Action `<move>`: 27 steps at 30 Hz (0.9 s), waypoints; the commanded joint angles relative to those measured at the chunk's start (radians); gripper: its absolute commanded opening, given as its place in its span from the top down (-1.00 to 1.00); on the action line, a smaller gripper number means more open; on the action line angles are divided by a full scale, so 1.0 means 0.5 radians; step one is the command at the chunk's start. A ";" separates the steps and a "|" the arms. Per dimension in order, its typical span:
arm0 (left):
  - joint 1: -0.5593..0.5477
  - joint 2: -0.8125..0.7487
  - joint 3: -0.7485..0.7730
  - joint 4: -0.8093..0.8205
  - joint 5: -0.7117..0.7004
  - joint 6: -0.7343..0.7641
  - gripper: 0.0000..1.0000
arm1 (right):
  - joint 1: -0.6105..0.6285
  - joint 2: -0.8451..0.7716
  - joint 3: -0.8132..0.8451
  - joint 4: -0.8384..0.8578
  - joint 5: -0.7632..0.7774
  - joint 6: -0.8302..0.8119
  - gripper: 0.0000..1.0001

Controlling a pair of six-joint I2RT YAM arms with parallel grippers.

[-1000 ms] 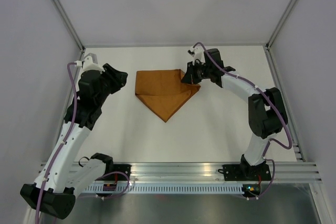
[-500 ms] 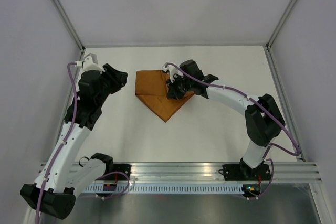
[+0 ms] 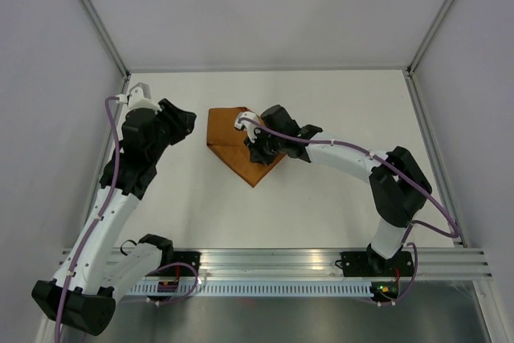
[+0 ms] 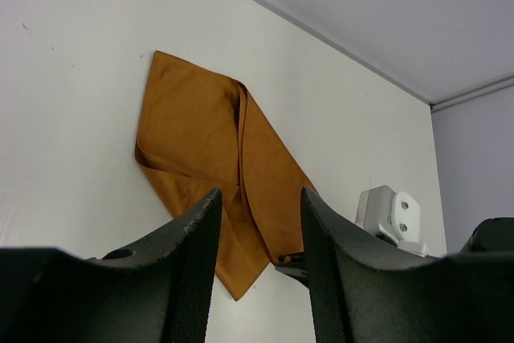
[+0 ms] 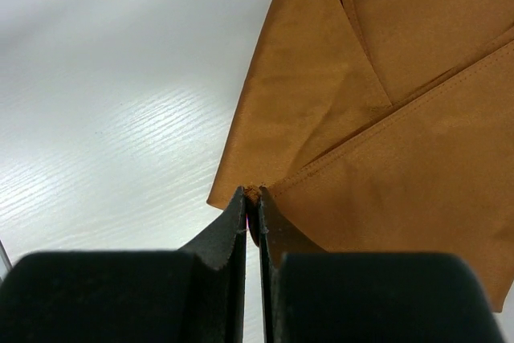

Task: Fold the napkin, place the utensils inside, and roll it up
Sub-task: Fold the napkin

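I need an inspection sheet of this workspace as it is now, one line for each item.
Surface: white table, napkin lying on it.
Job's things: napkin partly folded, left of centre; utensils not seen.
Clutter: nothing seen.
Grippers: right gripper shut on a napkin corner; left gripper open, holding nothing, beside the napkin.
Cables: purple cables run along both arms.
Surroundings: pale walls; aluminium rail at the near edge.

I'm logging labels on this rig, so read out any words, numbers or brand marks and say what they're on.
No readable text anywhere: the rust-orange cloth napkin, white table and aluminium rail carry none; any marks on the arm bases are too small to read.
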 commanded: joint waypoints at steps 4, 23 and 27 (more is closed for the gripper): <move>-0.004 -0.001 -0.025 0.062 0.050 0.064 0.01 | 0.077 0.084 -0.005 0.090 0.096 -0.048 0.99; -0.004 -0.010 -0.237 0.175 0.167 0.040 0.01 | 0.127 0.259 0.028 0.066 0.044 -0.041 0.17; -0.010 -0.019 -0.277 0.285 0.323 0.083 -0.04 | 0.120 0.216 0.096 0.007 0.020 -0.020 -0.27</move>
